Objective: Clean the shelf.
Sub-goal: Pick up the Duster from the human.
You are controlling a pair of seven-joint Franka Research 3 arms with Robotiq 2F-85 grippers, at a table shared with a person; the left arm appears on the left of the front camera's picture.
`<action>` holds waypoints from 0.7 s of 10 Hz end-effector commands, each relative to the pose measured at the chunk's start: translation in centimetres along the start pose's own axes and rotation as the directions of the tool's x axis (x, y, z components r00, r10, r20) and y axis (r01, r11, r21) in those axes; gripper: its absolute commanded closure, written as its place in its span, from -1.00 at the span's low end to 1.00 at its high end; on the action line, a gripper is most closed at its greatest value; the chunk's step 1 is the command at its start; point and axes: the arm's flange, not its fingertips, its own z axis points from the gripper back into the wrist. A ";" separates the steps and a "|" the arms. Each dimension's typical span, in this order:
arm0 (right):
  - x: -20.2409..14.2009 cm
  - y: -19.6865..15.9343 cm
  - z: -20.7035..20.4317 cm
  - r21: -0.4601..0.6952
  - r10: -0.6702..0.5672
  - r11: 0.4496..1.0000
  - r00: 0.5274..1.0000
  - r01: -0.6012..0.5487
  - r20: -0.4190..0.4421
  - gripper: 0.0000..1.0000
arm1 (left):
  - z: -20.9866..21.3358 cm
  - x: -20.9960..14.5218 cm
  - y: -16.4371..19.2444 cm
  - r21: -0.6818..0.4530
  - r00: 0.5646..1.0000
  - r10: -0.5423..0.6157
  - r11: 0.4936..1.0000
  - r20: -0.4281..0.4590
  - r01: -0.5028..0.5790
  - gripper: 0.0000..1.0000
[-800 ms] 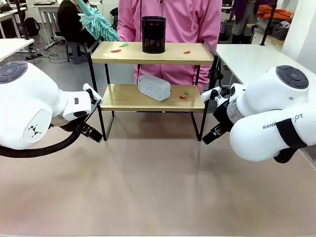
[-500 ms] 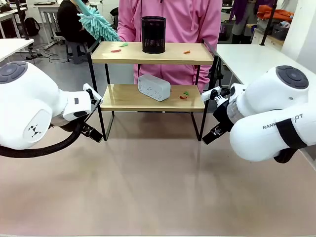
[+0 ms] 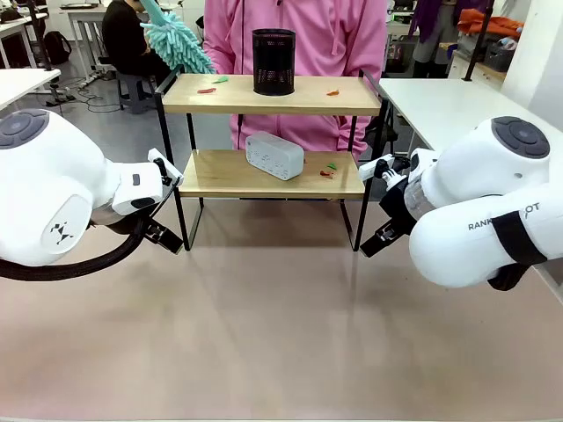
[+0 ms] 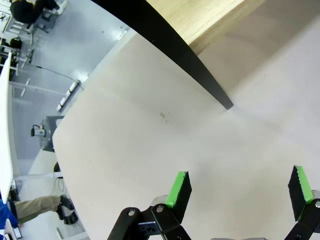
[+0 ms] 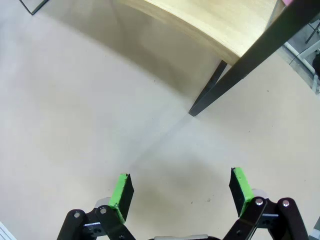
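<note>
1. The shelf (image 3: 220, 174), a small two-tier rack of light wooden boards in a thin black metal frame, stood on the far half of the large tan tabletop (image 3: 281, 334). The near half in front of it was bare and gave wide room for moving.
2. The left gripper (image 4: 240, 175) and the right gripper (image 5: 180, 175) hung low over the tabletop, each with its green pads spread wide and holding nothing.
3. Each gripper was near a slim front leg (image 4: 200, 75) of the shelf, one at each side. A careless sideways swing could probably knock a leg and push the light rack.
4. On the lower board lay a white rectangular box (image 3: 274, 155) and small red and green scraps (image 3: 328, 169). The room between the boards looked low, so an arm reaching in might hit the upper board's edge.
5. On the upper board stood a black mesh cup (image 3: 274, 61), which looked easy to tip, with more scraps (image 3: 208, 90) beside it.
6. Farthest, a person in a pink top (image 3: 299, 26) held a teal fluffy duster (image 3: 176, 44) at the upper left corner; a gripper rising there could meet it.
</note>
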 end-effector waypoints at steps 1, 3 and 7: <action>0.0 0.0 0.0 0.000 -0.001 1.000 1.000 0.001 0.000 -1.00 | 0.0 0.0 0.0 0.000 1.000 0.000 1.000 0.000 0.000 -1.00; 0.0 0.0 0.0 0.000 -0.001 1.000 1.000 0.001 0.000 -1.00 | 0.0 0.0 0.0 0.000 1.000 0.000 1.000 0.000 0.000 -1.00; -0.9 -1.5 5.1 0.250 -0.087 0.959 0.977 0.136 -0.197 -1.00 | 7.3 1.4 -3.0 -0.338 0.969 -0.195 0.932 -0.150 0.135 -1.00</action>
